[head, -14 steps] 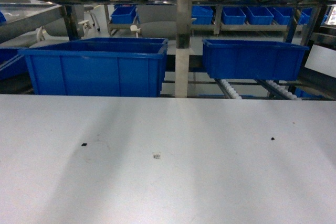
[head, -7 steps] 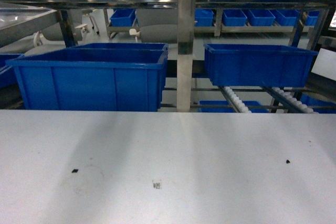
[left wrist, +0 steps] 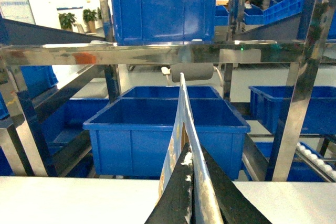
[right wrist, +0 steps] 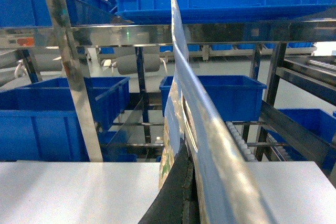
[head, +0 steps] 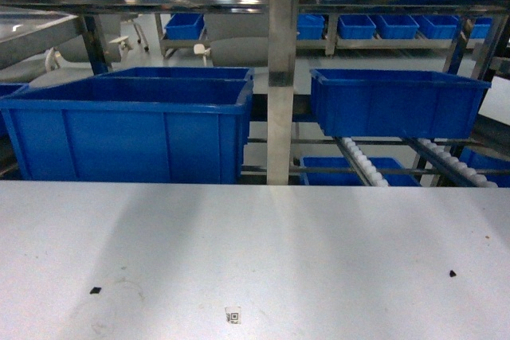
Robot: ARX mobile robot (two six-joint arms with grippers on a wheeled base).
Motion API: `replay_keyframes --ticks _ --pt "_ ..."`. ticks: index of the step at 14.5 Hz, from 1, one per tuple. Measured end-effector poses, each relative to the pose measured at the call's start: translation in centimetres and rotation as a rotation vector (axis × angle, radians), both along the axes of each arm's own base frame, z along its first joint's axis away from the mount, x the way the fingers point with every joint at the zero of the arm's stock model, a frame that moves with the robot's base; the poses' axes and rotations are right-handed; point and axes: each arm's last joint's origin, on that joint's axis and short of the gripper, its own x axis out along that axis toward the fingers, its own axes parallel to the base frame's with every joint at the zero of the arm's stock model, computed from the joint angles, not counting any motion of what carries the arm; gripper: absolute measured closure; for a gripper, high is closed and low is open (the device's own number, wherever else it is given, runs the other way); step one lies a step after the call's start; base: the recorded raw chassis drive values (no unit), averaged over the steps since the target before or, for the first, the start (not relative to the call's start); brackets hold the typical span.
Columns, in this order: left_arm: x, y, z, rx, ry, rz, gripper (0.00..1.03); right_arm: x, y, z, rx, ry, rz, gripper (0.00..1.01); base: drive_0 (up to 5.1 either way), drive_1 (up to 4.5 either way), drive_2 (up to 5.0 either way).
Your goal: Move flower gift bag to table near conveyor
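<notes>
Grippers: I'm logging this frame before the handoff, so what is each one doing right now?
Left gripper: shut on the thin edge of the gift bag.
Right gripper: shut on the gift bag's glossy edge.

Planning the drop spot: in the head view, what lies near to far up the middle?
QR sticker on the table → table's far edge → steel upright post of the conveyor → far row of small blue bins.
</notes>
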Motion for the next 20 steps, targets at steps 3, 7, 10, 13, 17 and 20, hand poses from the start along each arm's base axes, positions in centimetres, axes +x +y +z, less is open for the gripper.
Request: replay_keyframes --ticks 3,7,10,13,17,20 --pt "0.0 0.0 0.0 0.0 0.0 0.0 1.01 2.9 -0.4 -1.7 0.028 0.042 0.056 0.99 0.0 0.0 0.0" --pt "0.0 0.0 0.0 0.0 0.0 0.0 1.01 8.4 0.0 -5.3 0.052 0.111 0.156 0.99 0.0 0.0 0.0" --pt "0.0 0.0 0.0 0.0 0.0 0.0 1.01 11.8 -0.5 -9.2 0.074 0.236 0.186 0.99 0.0 0.0 0.0" --pt "0.0 0.0 0.0 0.0 0.0 0.0 1.01 12.6 -1.9 -12.9 0.098 0.352 0.157 0.99 0.0 0.0 0.0" --pt "0.0 0.0 0.0 -0.001 -0.001 0.0 1.01 12.7 -2.7 -16.0 0.114 0.423 0.152 0.99 0.0 0.0 0.0" --pt "0.0 0.0 0.0 -0.001 -0.001 0.0 1.01 11.1 -2.1 -17.5 0.1 0.509 0.116 0.91 0.0 0.0 0.0"
